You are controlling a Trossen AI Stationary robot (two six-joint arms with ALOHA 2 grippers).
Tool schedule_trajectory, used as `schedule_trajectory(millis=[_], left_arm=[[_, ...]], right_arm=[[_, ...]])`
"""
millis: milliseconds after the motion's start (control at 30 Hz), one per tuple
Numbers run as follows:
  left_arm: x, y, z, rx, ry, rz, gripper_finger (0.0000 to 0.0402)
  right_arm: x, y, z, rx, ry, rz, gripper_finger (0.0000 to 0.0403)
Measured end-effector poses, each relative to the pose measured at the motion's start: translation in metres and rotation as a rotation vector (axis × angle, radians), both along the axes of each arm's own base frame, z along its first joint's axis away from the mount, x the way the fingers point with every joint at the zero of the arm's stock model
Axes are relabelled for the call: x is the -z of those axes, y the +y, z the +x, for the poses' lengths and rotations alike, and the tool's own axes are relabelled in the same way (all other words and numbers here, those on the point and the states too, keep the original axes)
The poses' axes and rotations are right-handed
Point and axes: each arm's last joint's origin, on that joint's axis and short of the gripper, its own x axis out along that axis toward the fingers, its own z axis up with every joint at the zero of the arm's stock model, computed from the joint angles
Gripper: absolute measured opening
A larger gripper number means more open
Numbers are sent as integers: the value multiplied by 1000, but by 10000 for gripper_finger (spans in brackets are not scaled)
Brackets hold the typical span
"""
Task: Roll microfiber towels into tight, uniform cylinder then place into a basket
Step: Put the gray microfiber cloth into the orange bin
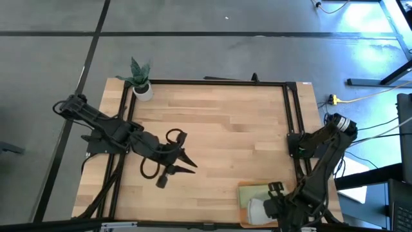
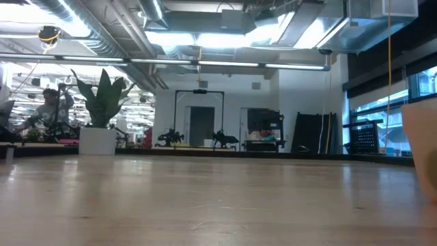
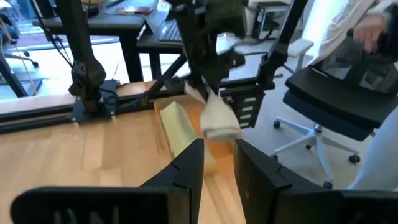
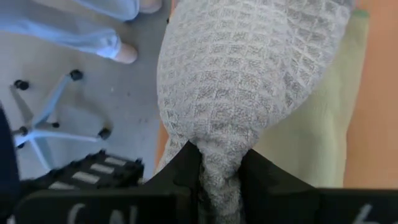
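From above, the right gripper (image 1: 270, 205) sits over the orange-brown basket (image 1: 243, 193) at the near right corner of the table (image 1: 219, 129), holding the rolled grey towel (image 1: 256, 208). Only the right wrist view shows the grip closely: the two dark fingers (image 4: 180, 165) are pinched on a narrow gathered end of the grey towel (image 4: 249, 74), and the bulky roll swells out just beyond the fingertips. Beside and under that roll lies the green towel (image 4: 317, 124), with a strip of basket (image 4: 379, 93) past it.

The left wrist view gives the side angle that the others lack: the grey towel (image 3: 219, 121) hangs off the tabletop from the right gripper (image 3: 208, 87), above the basket (image 3: 217, 149), while the green towel (image 3: 177, 127) lies flat in the basket, ahead of the left arm's own fingers (image 3: 186, 168). Those fingers stand apart with a clear gap and nothing between them.

The left gripper (image 1: 187, 161) hovers over bare wood at the table's left middle, well apart from the basket. A small plant pot (image 1: 141, 90) stands at the far left corner. The low view shows no towel or gripper clearly, only the tabletop (image 2: 205, 198), the plant pot (image 2: 97, 140) and a pale blurred edge at the right.
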Motion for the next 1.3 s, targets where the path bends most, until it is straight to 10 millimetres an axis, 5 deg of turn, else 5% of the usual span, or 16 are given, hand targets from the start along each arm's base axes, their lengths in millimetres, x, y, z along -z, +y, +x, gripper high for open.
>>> schedule_trajectory(millis=[533, 900, 1300], left_arm=[[-12, 0, 1, -24, -11, 3, 78], [-12, 0, 1, -22, -10, 1, 78], [-9, 1, 0, -32, 27, -16, 78]], right_arm=[[76, -9, -4, -76, -112, 18, 65], [77, -15, 4, -96, -97, 32, 109], [77, -17, 8, -125, -96, 32, 203]])
